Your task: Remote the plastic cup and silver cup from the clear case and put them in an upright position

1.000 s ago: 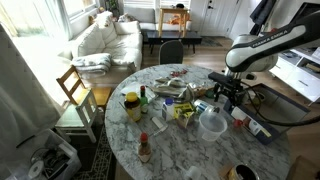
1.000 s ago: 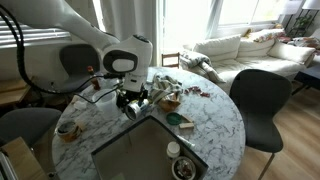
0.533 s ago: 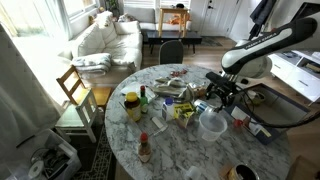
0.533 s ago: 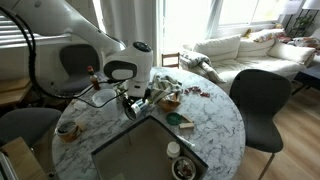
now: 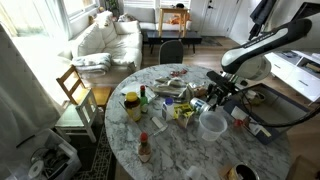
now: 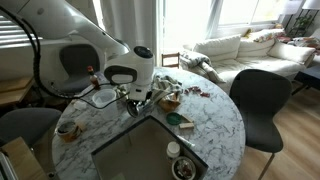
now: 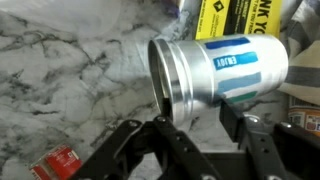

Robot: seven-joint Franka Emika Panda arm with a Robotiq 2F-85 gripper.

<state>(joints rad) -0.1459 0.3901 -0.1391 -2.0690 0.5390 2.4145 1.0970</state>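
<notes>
Glossy metal silver cup [image 7: 215,80], marble table [image 7: 70,70]

1. In an exterior view the clear case [image 5: 212,131] stands on the round table [image 5: 170,150], towards the edge on the arm's side, with the gripper [image 5: 218,100] just behind it among the clutter
2. In the wrist view the silver cup [image 7: 215,70] lies on its side on the tabletop (mouth to the left), just beyond the gripper
3. A box [image 7: 240,18] lies behind the cup; a small packet [image 7: 62,162] lies well apart, at lower left
4. In an exterior view a tray [image 6: 135,150] sits in front of the gripper, with a jar [image 6: 183,168] in it, near right
5. A chair [image 6: 258,100] stands right of the table, a sofa [image 6: 230,45] behind
</notes>
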